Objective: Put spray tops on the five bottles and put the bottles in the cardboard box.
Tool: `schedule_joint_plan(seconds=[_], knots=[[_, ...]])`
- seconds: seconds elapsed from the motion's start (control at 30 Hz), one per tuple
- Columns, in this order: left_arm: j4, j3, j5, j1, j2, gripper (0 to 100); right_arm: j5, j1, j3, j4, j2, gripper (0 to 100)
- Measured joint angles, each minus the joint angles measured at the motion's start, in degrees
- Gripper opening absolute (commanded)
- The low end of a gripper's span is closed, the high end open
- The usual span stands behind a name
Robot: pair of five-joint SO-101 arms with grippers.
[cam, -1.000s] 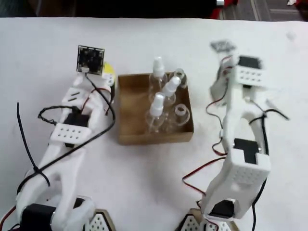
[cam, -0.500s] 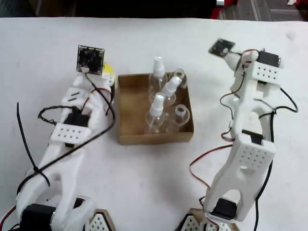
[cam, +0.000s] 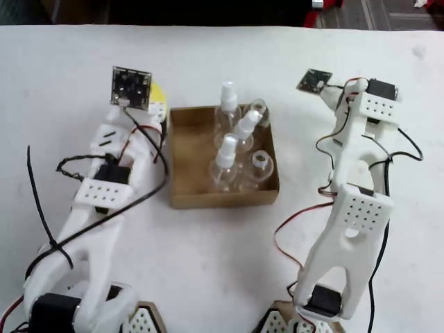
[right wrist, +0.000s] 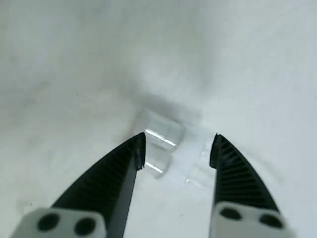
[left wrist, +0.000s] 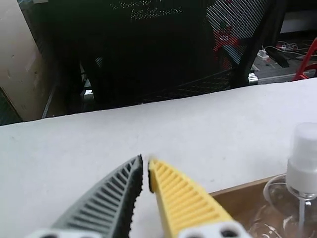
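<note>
The cardboard box (cam: 187,149) sits at the middle of the high view on the white table (cam: 215,263), between the two arms. The bottles (cam: 229,172) stand clustered in its right half, while its left half shows bare brown floor. Three of them wear white spray tops (cam: 227,91), running from the box's upper edge down toward its centre. An uncapped bottle (cam: 258,107) stands at the box's upper right corner, and a second uncapped bottle (cam: 260,164) stands lower down along its right wall. The left arm (cam: 104,187) lies along the left of the frame, its wrist ending just beside the box's upper left corner. The left gripper (left wrist: 146,166) is closed on nothing, its grey and yellow fingers meeting at the tips with the table behind them (its wrist view also catches a capped bottle (left wrist: 301,171) and a strip of the box's rim close by). The right arm (cam: 357,208) stretches up the right of the frame, well apart from the box, with its wrist in the upper right area. The right gripper (right wrist: 177,145) hangs over the table with its jaws spread wide. A small clear plastic piece (right wrist: 161,144) lies on the surface between the dark fingers (right wrist: 119,173), close against one tip; whether it touches that tip cannot be told. A fainter clear shape (right wrist: 198,171) lies nearer the other finger, too indistinct to identify.
</note>
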Motion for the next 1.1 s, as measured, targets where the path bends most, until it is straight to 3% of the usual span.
schedule_joint_plan(seconds=[0.23,0.87,1.1], knots=[[-0.1,0.0,-1.1,1.1,0.0,2,5.1,0.0,0.0,4.1,0.0,19.5],[-0.1,0.0,-1.1,1.1,0.0,2,6.1,1.5,-0.6,-3.9,5.6,19.3],[-0.1,0.0,-1.1,1.1,0.0,2,5.0,1.5,-6.0,-4.9,10.0,1.5]])
